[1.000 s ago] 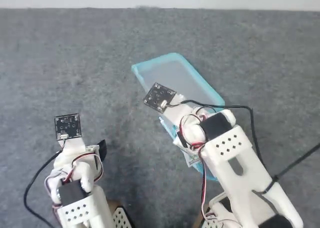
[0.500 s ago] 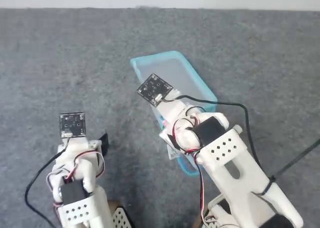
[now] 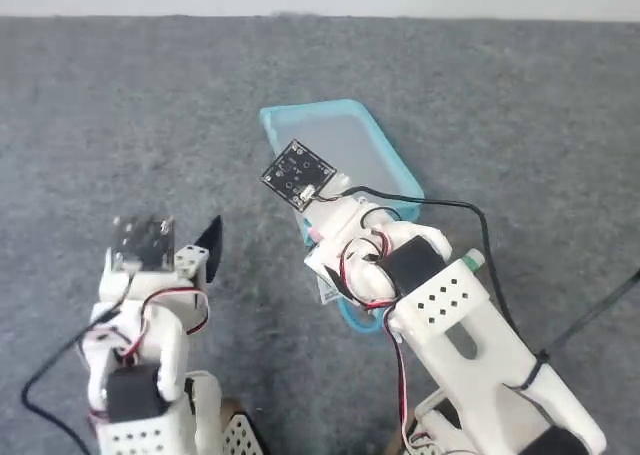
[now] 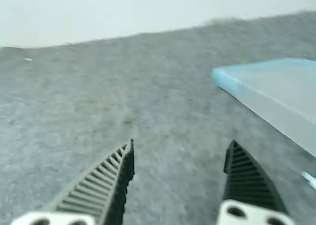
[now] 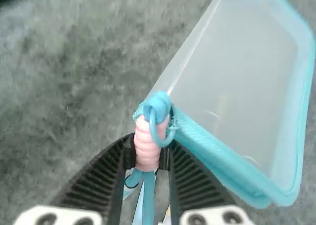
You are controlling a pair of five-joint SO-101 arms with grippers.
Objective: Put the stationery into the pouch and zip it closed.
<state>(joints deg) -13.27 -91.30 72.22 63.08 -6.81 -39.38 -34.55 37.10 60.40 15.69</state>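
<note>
The pouch is translucent with a blue zipper edge and lies on the grey carpet at centre; it is also in the left wrist view and the right wrist view. My right gripper is shut on the pink zipper pull, which has a blue cord loop, at a corner of the pouch. In the high view the right arm covers the pouch's near end. My left gripper is open over bare carpet, left of the pouch, with one black fingertip showing from above. Faint shapes show through the pouch wall.
Grey carpet covers the table to a pale wall at the back. A small green-tipped object peeks out beside the right arm. Cables trail off the right arm at the right edge.
The right arm has shifted left and slightly away along the pouch's edge, and the pouch has slid a little with it. The left arm has lifted and turned slightly right.
</note>
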